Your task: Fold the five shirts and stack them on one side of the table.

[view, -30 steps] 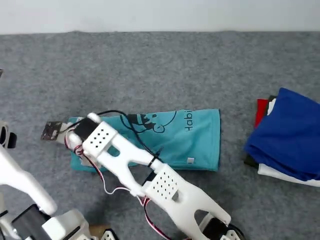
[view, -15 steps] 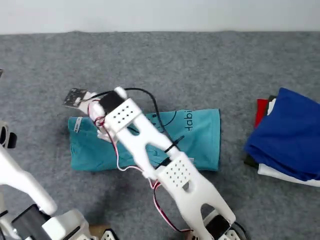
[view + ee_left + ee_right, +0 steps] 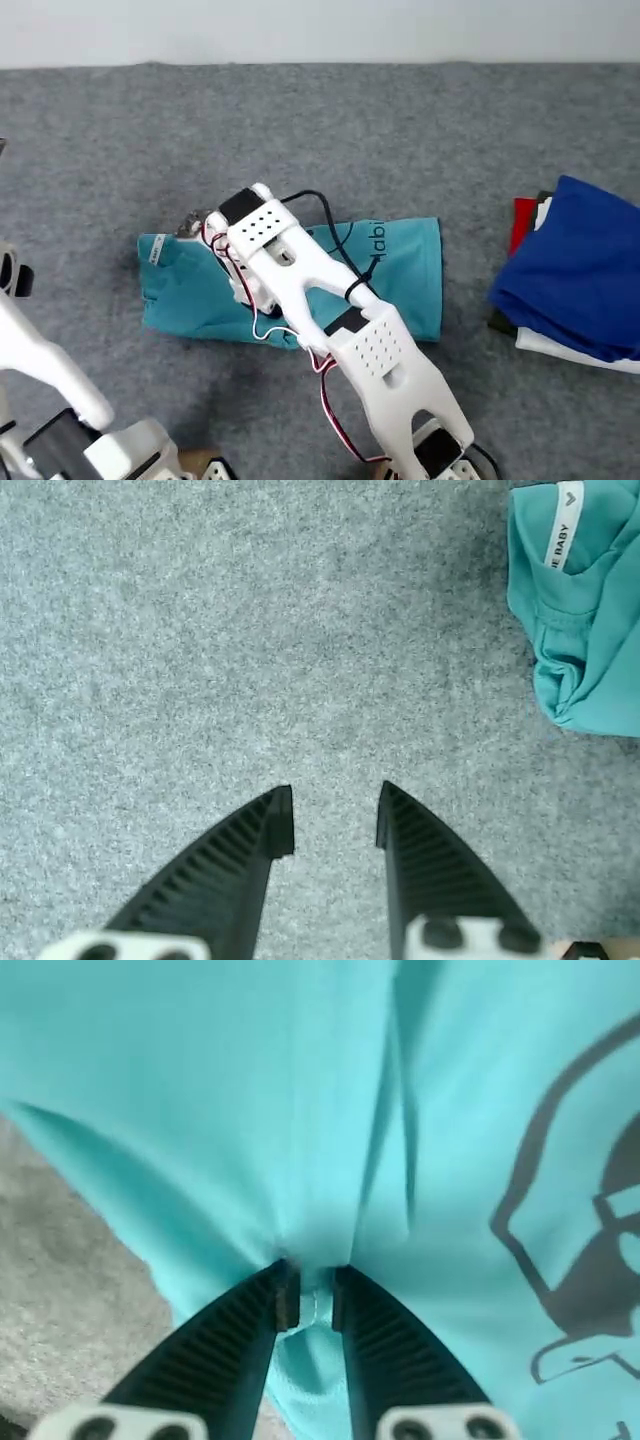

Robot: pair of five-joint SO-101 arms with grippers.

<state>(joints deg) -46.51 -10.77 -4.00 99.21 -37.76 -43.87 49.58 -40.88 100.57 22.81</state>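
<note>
Right jaws pinch the teal shirt (image 3: 200,1110); left jaws gape.

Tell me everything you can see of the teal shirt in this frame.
The teal shirt is soft knit cloth, folded into a long rectangle lying flat on the grey carpeted table, left of the stack of folded shirts and apart from it. It bears a dark line drawing and a white label at one end. The right gripper pinches a fold of it, with its arm stretched over it.
</note>
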